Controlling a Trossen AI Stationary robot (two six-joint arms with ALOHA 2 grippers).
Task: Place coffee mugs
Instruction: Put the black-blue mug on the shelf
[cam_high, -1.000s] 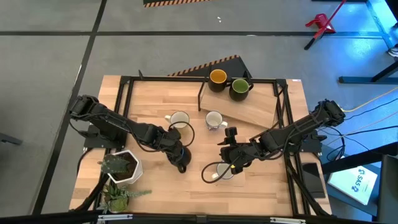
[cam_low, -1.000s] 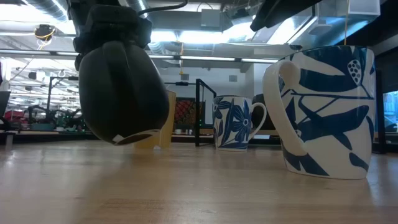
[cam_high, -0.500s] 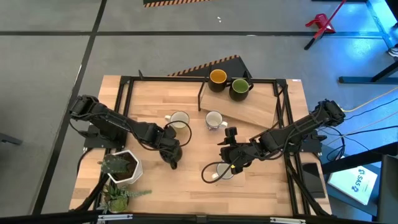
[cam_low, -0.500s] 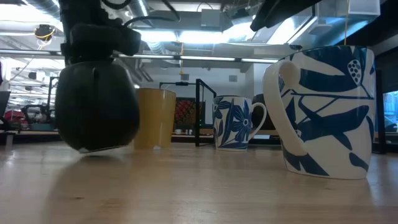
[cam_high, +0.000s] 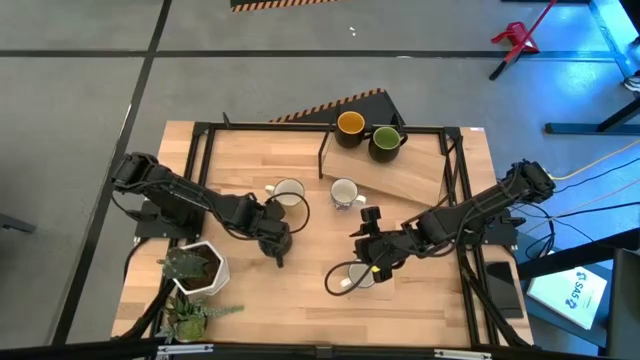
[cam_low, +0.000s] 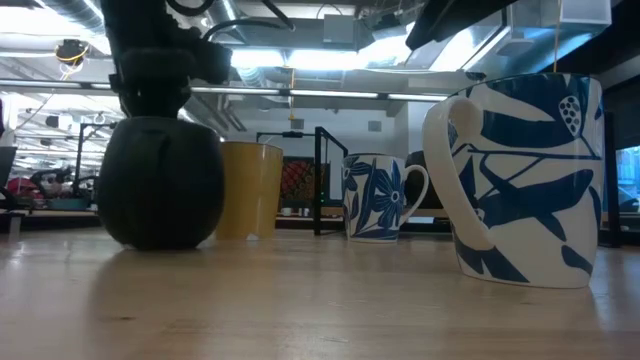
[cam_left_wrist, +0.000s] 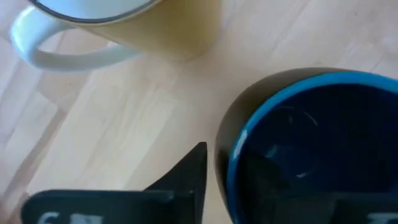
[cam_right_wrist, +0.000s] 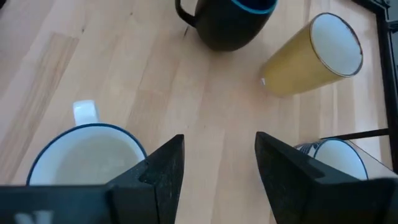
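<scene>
The dark mug with a blue inside (cam_low: 160, 185) stands on the table under my left gripper (cam_high: 274, 240), which is opening at its rim. Just beyond it stand a cream mug (cam_high: 287, 193) and a white blue-flowered mug (cam_high: 343, 192). A second white, blue-patterned mug (cam_high: 352, 276) stands toward the near edge. My right gripper (cam_right_wrist: 217, 162) hovers open above and beside that mug, touching nothing. The mug with the yellow-orange inside (cam_high: 350, 123) and the olive green mug (cam_high: 385, 141) stand on a wooden board at the far side. My left gripper comes at the dark mug from above, pointing down. One finger (cam_left_wrist: 189, 174) stands outside the wall beside the rim (cam_left_wrist: 233, 155); the other is hidden inside the mug. The mug stands upright with its bottom on the table.
A white hexagonal plant pot (cam_high: 197, 270) with greenery sits at the near left corner. A black metal frame (cam_high: 200, 140) runs round the table top. The slanted wooden board (cam_high: 410, 172) lies at the far right. Bare wood shows between the two grippers.
My left gripper has moved a little toward the table's left and far edges, carrying the dark mug. The mug was lifted clear and tilted; now it stands upright on the table next to the cream mug.
</scene>
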